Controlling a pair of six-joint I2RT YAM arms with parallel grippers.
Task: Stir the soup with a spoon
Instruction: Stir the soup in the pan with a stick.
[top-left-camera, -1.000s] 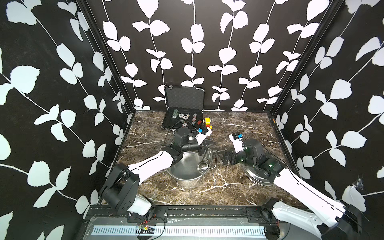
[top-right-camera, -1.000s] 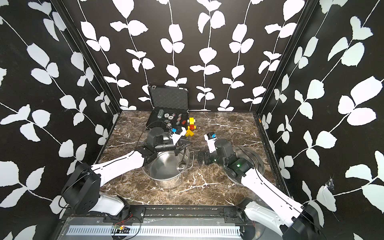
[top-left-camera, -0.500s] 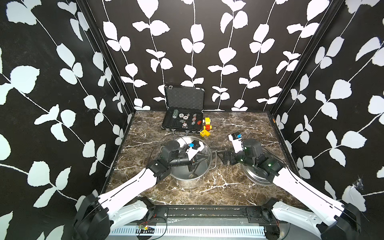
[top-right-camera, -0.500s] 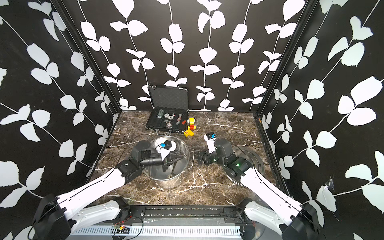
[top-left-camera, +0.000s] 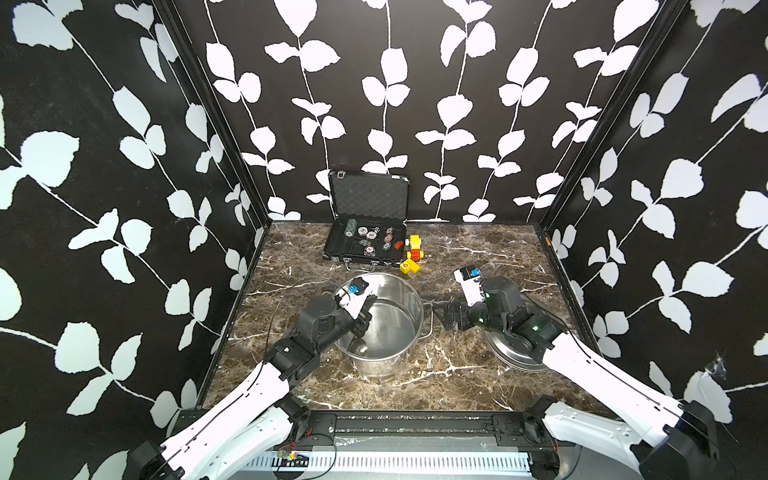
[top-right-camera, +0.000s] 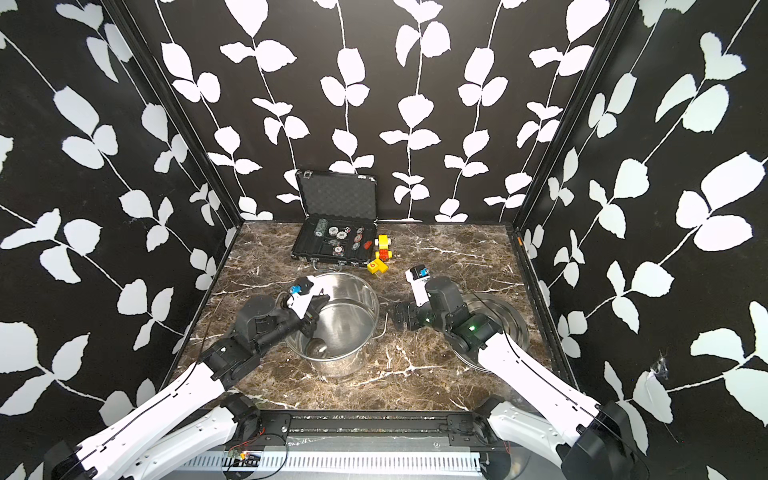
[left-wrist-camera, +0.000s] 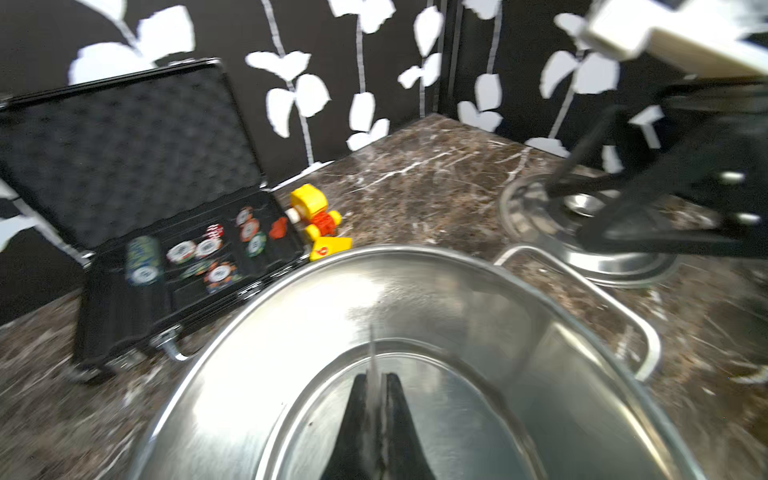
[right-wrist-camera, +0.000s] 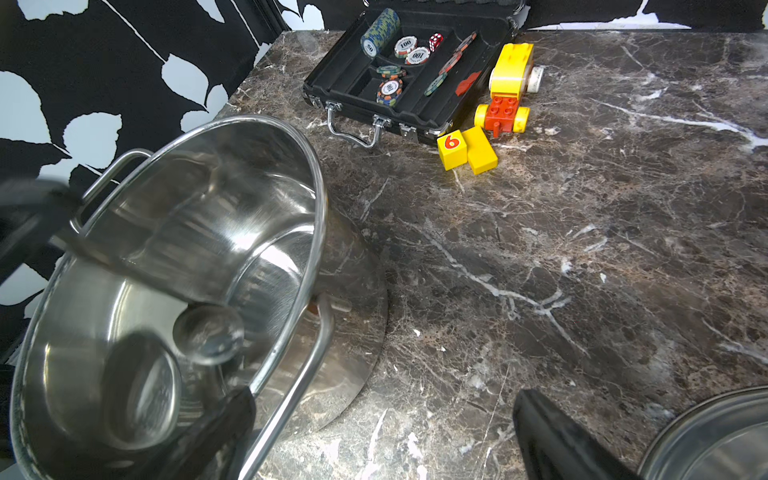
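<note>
A steel pot (top-left-camera: 386, 365) (top-right-camera: 340, 365) stands mid-table. No soup shows in it, only its shiny steel bottom. My left gripper (top-left-camera: 362, 322) (top-right-camera: 309, 323) (left-wrist-camera: 376, 376) reaches over the pot's left rim and is shut on the thin handle of the spoon (left-wrist-camera: 372, 357). The spoon's round bowl (top-left-camera: 359, 347) (top-right-camera: 318, 347) (right-wrist-camera: 208, 332) sits low inside the pot, near its front-left wall. My right gripper (top-left-camera: 446, 319) (top-right-camera: 401, 318) (right-wrist-camera: 386, 432) stands open just right of the pot. The pot's wire handle (right-wrist-camera: 307, 374) lies between its fingers, close to one of them.
The round steel lid (top-left-camera: 511, 353) (top-right-camera: 507, 316) (left-wrist-camera: 582, 208) lies on the marble under my right arm. An open black case of poker chips (top-left-camera: 365, 245) stands at the back. A yellow-red toy (top-left-camera: 414, 249) and a yellow block (top-left-camera: 409, 266) lie beside the case.
My left arm has swung from the pot's far side round to its near-left side, sweeping the spoon through the pot. The right arm has stayed still and open.
</note>
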